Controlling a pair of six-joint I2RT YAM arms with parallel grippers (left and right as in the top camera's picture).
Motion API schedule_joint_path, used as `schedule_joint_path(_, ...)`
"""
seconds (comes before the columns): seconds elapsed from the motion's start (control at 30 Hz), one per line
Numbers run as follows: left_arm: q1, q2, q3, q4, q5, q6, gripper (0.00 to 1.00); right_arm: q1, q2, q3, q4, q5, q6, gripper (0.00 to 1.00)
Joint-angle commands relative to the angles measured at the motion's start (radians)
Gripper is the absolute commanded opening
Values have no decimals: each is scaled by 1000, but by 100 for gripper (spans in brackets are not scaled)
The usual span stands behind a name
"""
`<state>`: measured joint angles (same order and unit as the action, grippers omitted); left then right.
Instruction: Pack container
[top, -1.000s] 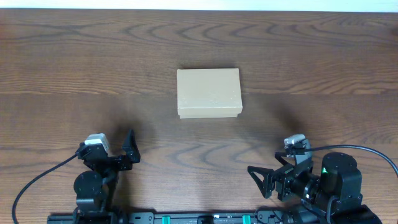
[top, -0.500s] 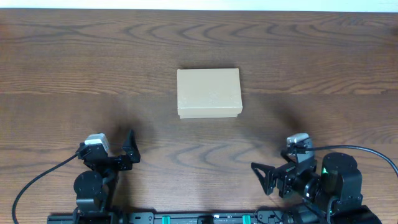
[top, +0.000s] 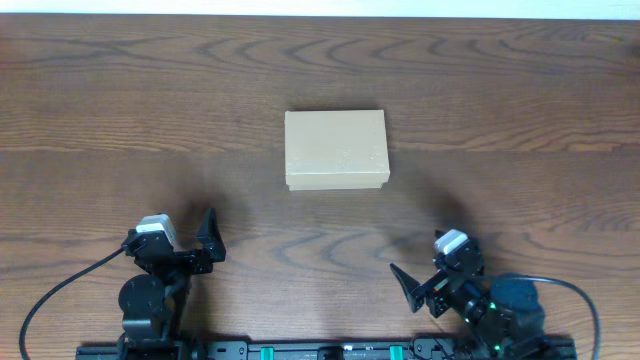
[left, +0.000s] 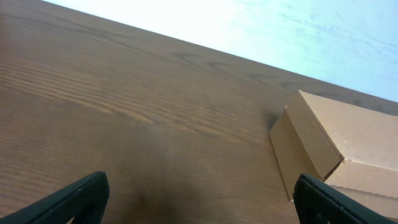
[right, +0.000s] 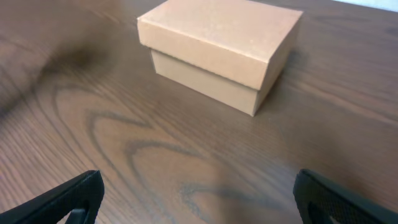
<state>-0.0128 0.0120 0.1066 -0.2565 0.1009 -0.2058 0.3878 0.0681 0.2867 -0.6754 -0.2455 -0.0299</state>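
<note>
The container is a plain brown cardboard box with its lid shut, standing on the wooden table at the middle. It shows at the right in the left wrist view and at the top in the right wrist view. My left gripper is open and empty at the near left, well short of the box; its fingertips frame bare table in the left wrist view. My right gripper is open and empty at the near right, also apart from the box, as in the right wrist view.
The brown wood-grain table stretches on all sides of the box. A pale wall or floor band runs along the table's far edge. No other small items show in any view.
My right arm has turned and shifted left near the front edge, its gripper now pointing more toward the box. The left arm and the box have not moved.
</note>
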Motion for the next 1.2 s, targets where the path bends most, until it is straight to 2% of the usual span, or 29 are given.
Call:
schedule_joint_path(0.0,6,-7,-26,-4,-6,7,95,28,-66,-79,40,1,-23,99)
schedule_joint_path(0.13,6,-7,-26,-4,-6,7,95,45,-63,-135,102,-27,0,99)
schedule_joint_path(1.17,6,-7,-26,-4,-6,7,95,50,-63,-134,104,-27,-1,99)
